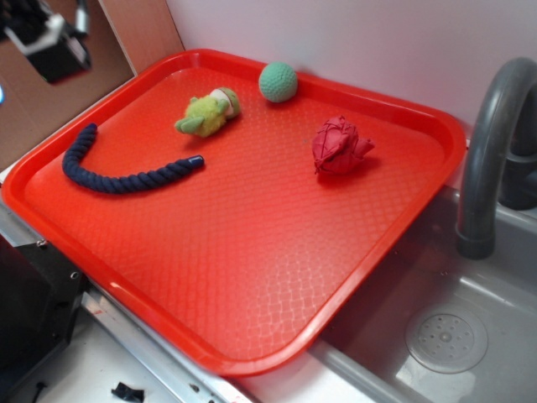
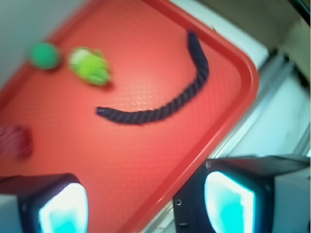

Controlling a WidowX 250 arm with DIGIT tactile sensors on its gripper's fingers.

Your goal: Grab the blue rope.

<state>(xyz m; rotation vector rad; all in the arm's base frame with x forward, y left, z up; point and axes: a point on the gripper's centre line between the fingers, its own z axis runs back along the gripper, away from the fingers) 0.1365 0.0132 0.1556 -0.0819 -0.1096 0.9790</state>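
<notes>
Bare tray (image 1: 252,252) around blue rope (image 1: 126,178)

You've got chunky black fingers (image 2: 233,194) with glowing cyan pads (image 2: 228,200), small screws on the black plate beside the tray.

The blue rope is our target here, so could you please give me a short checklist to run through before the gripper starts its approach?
1. Target located: the blue rope lies curved on the red tray, near its left side. Ok.
2. Rope free of other things: the green plush toy, green ball and red ball all lie apart from it. Ok.
3. Gripper open: the wrist view shows both fingers spread with nothing between them. Ok.
4. Gripper over the rope: it hangs near the tray's edge, rope well ahead. Not ok.
5. Height above the tray: well clear of it. Ok.
</notes>
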